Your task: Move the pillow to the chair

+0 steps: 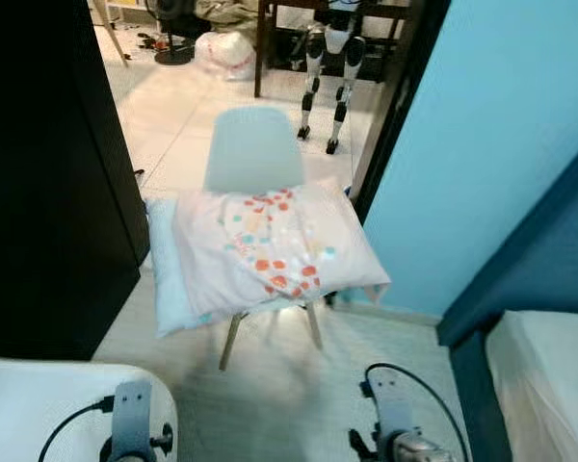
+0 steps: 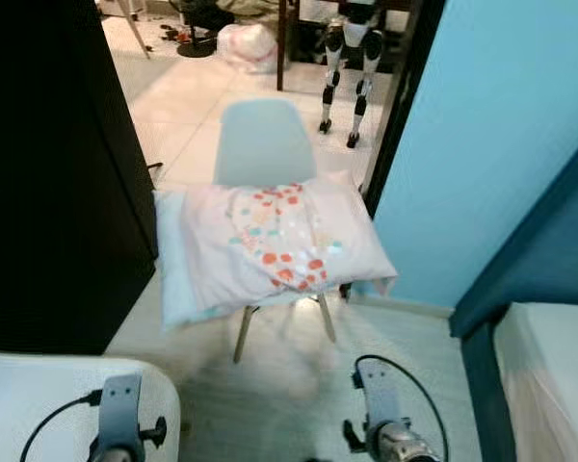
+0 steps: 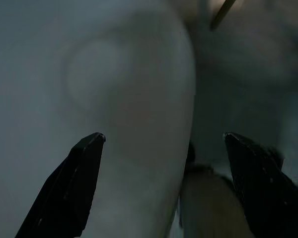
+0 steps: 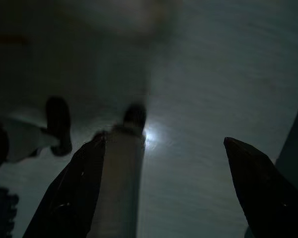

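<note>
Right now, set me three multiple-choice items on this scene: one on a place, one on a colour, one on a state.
1. Where does the pillow lie?
A. On the floor
B. On the seat of the chair
C. On the bed at the right

2. What colour is the wall to the right of the chair?
A. Light blue
B. Yellow
C. Red

3. How do both pincers stand?
A. Shut on the pillow
B. Shut on the chair's leg
C. Open, holding nothing

Answers:
1. B: the spotted pillow covers the seat, and its corners hang over the edges.
2. A: the wall beside the doorway is light blue.
3. C: the left pincer and the right pincer each show two black fingers set wide apart with nothing between them.
</note>
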`<state>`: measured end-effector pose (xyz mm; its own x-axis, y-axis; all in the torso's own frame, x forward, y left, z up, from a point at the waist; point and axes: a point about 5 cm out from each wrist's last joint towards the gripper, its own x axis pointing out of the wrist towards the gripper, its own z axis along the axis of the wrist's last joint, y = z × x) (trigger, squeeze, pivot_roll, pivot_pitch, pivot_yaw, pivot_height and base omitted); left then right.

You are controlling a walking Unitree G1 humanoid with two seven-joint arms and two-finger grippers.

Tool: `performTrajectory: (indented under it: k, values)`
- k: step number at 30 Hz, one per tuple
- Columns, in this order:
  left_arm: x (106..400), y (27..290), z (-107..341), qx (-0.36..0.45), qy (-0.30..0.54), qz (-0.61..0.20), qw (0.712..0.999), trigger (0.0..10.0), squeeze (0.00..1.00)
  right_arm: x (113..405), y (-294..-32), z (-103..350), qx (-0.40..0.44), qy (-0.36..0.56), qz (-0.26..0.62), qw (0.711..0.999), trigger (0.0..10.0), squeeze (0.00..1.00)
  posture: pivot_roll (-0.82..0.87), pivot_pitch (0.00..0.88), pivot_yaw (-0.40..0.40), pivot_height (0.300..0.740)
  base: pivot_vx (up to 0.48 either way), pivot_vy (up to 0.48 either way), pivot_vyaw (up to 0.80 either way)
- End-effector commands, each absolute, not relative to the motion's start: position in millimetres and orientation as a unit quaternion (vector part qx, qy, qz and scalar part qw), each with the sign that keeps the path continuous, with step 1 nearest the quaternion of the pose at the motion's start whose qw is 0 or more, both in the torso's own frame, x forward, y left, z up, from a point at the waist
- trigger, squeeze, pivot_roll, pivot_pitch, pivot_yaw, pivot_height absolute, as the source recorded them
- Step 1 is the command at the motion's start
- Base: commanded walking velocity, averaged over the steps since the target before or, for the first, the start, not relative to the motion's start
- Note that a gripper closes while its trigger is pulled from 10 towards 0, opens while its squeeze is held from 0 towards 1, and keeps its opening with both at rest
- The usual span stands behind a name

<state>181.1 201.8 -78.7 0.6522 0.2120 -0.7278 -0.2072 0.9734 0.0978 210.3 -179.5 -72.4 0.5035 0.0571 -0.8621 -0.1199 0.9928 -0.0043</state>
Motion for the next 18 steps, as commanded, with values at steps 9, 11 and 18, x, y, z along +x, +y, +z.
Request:
performTrajectory:
  k: [9, 11, 18]
  values:
    - [133.0, 177.0, -104.7, 0.001, 0.505, 0.056, 0.861, 10.0, 0.00, 194.4, -192.6, -79.5, -0.033, 0.524, 0.027, 0.851, 10.0, 0.00, -0.01, 0.062, -0.049, 0.740, 0.000, 0.000, -0.70]
    - [129.1, 176.8, -106.1, 0.001, 0.510, 0.056, 0.859, 10.0, 0.00, 194.2, -192.8, -79.5, -0.033, 0.524, 0.026, 0.850, 10.0, 0.00, -0.01, 0.061, -0.050, 0.740, 0.000, 0.000, -0.70]
    - [110.3, 174.0, -112.0, -0.019, 0.532, 0.050, 0.845, 10.0, 0.00, 192.3, -196.2, -79.9, -0.056, 0.528, 0.038, 0.846, 10.0, 0.00, -0.01, 0.057, -0.067, 0.740, 0.000, 0.000, -0.70]
